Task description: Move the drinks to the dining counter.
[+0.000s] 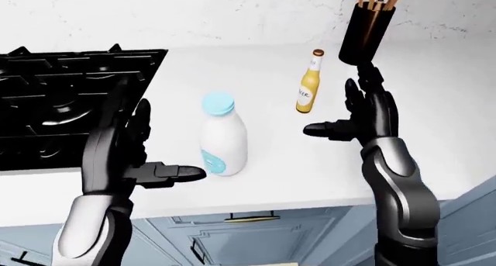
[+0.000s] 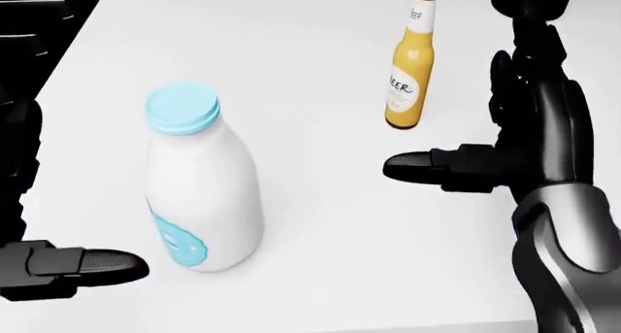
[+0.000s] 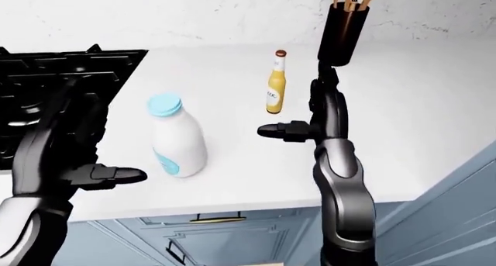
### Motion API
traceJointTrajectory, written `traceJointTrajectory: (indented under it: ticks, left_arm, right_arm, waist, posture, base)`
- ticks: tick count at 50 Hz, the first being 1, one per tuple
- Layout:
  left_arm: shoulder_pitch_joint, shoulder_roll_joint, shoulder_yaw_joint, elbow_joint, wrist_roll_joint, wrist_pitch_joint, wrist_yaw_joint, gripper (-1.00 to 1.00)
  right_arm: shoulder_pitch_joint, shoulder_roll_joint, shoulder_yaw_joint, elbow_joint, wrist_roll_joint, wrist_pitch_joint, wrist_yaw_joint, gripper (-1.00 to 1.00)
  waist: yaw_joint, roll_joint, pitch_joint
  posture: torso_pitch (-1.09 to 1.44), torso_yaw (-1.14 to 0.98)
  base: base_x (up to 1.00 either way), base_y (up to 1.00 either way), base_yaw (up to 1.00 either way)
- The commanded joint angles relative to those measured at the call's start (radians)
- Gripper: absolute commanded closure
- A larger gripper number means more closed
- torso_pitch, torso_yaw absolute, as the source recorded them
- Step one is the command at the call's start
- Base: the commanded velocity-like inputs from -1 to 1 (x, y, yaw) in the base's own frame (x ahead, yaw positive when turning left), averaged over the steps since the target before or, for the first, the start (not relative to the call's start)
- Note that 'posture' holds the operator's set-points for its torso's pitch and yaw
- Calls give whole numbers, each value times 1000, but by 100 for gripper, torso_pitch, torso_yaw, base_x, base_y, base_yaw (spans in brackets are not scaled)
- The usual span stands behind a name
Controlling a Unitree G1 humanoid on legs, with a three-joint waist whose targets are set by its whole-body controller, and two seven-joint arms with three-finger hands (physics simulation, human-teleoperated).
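Note:
A white milk bottle (image 1: 223,139) with a light blue cap stands upright on the white counter (image 1: 256,179). A yellow beer bottle (image 1: 310,83) with a brown cap stands upright further up and to the right. My left hand (image 1: 135,147) is open, to the left of the milk bottle, its thumb pointing at the bottle's base without touching. My right hand (image 1: 353,112) is open, just right of and below the beer bottle, thumb pointing left, apart from it. Both bottles also show in the head view: milk (image 2: 199,184), beer (image 2: 410,63).
A black stove (image 1: 62,97) with grates fills the left of the counter. A dark utensil holder (image 1: 366,27) with wooden utensils stands at the top right, behind my right hand. Blue cabinet drawers (image 1: 248,234) lie below the counter edge. A white wall runs along the top.

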Motion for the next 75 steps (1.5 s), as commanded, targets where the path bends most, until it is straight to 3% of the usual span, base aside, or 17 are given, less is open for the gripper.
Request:
traceJointTrajectory:
  ticks: [1,5,11,20,28,36,37,39,40,41,43,46,52,57,75]
  left_arm:
    - [-13,6,1,-24,5,-24,-2,-100]
    - [-34,9,-15,-44,15,10,1,-100]
    - [-42,5,-24,-53,27,20,-6,-100]
    - [-39,-5,-30,-63,34,21,-7,-100]
    - [-44,-1,-4,-91,-1,43,-8,-100]
    - [-57,9,10,-114,-26,73,2,-100]
    - [-61,12,14,-108,-28,72,3,-100]
    - [-62,14,10,-99,-27,65,6,-100]
    - [-58,16,3,-95,-23,58,6,-100]
    - [-58,17,1,-92,-21,56,6,-100]
    - [-62,17,3,-88,-22,56,7,-100]
    - [-56,17,0,-82,-19,44,4,-100]
    - [-55,17,1,-90,-21,48,4,-100]
    - [-53,17,5,-99,-25,55,4,-100]
    - [-38,12,-4,-105,-14,48,-1,-100]
  right_arm:
    - [-66,-20,-13,53,-14,-51,-11,-100]
    - [-197,-78,-32,257,-15,-93,-22,-100]
    - [-334,-103,2,566,-53,-208,-26,-100]
    - [-515,-86,42,892,-126,-346,-53,-100]
    - [-659,-87,55,1147,-175,-441,-84,-100]
    - [-734,-84,51,1392,-187,-578,-95,-100]
    - [-743,-81,54,1409,-189,-586,-95,-75]
    - [-758,-78,55,1440,-192,-602,-98,-65]
    - [-765,-78,55,1456,-193,-610,-98,-40]
    - [-769,-77,56,1465,-195,-614,-99,-26]
    - [-775,-75,56,1479,-198,-618,-102,-13]
    - [-781,-72,56,1495,-199,-629,-104,23]
    - [-785,-65,60,1497,-210,-630,-106,52]
    - [-775,-65,60,1493,-212,-637,-101,100]
    - [-696,-82,54,1370,-205,-610,-65,100]
  waist:
    - [-1,-1,-15]
    - [-2,-2,-16]
    - [-4,-2,-10]
    - [-2,1,-11]
    - [0,3,-11]
    - [0,5,-13]
    - [0,5,-13]
    - [1,5,-13]
    - [1,6,-13]
    - [1,7,-13]
    - [1,8,-13]
    - [1,8,-13]
    - [1,7,-14]
    - [3,7,-14]
    - [5,3,-17]
  posture:
    - [0,0]
    - [0,0]
    - [0,0]
    - [0,0]
    - [0,0]
    - [0,0]
    - [0,0]
    - [0,0]
    - [0,0]
    - [0,0]
    - [0,0]
    - [0,0]
    - [0,0]
    - [0,0]
    - [0,0]
  base:
    - [0,0,0]
    - [0,0,0]
    - [0,0,0]
    - [0,0,0]
    - [0,0,0]
    - [0,0,0]
    - [0,0,0]
    - [0,0,0]
    - [0,0,0]
    - [0,0,0]
    - [0,0,0]
    - [0,0,0]
    - [0,0,0]
    - [0,0,0]
    - [0,0,0]
